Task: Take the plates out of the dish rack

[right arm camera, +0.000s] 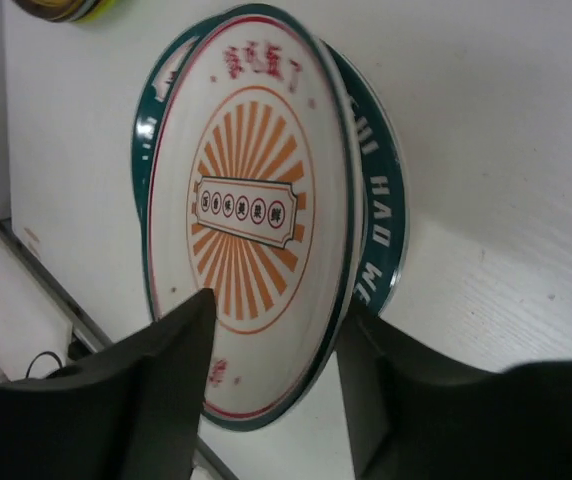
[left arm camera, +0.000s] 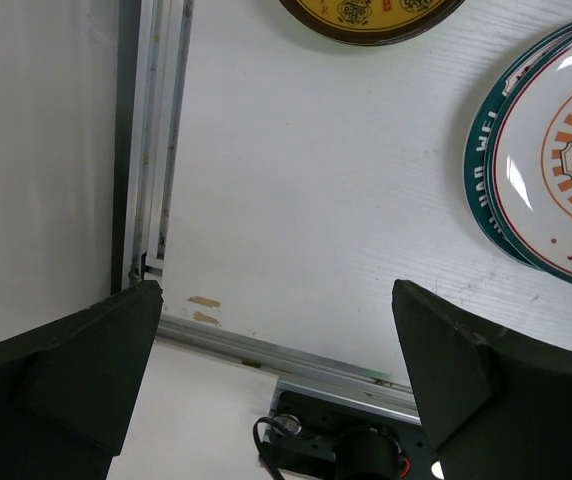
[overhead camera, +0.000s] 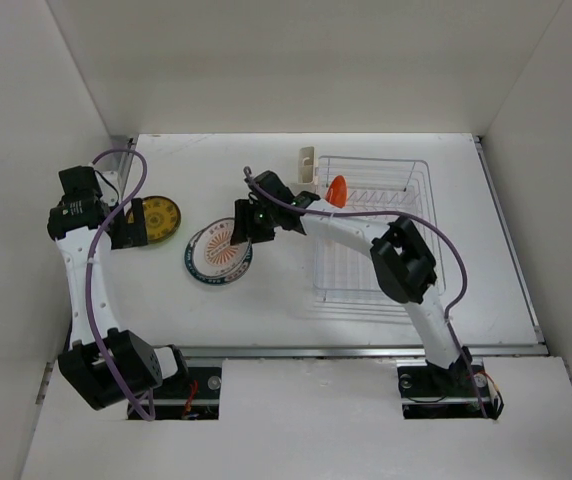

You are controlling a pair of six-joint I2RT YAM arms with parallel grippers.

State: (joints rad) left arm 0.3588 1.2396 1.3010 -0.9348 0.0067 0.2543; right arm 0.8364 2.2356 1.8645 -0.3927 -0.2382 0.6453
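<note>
A white plate with an orange patterned centre (right arm camera: 251,210) lies tilted on a teal-rimmed plate (right arm camera: 381,190), left of the dish rack (overhead camera: 421,200). My right gripper (right arm camera: 278,305) is half open at its near rim, one finger on its face and one under its edge; the gripper also shows in the top view (overhead camera: 248,224). An orange plate (overhead camera: 337,190) stands upright in the rack. A yellow plate (overhead camera: 158,220) lies flat at the left. My left gripper (overhead camera: 131,224) is open and empty beside it, and hangs over bare table in the left wrist view (left arm camera: 276,290).
The cream cutlery holder (overhead camera: 306,164) hangs on the rack's far left corner. White walls enclose the table on three sides. An aluminium rail (left arm camera: 151,150) runs along the table's left edge. The left arm's purple cable (overhead camera: 94,290) loops along that arm.
</note>
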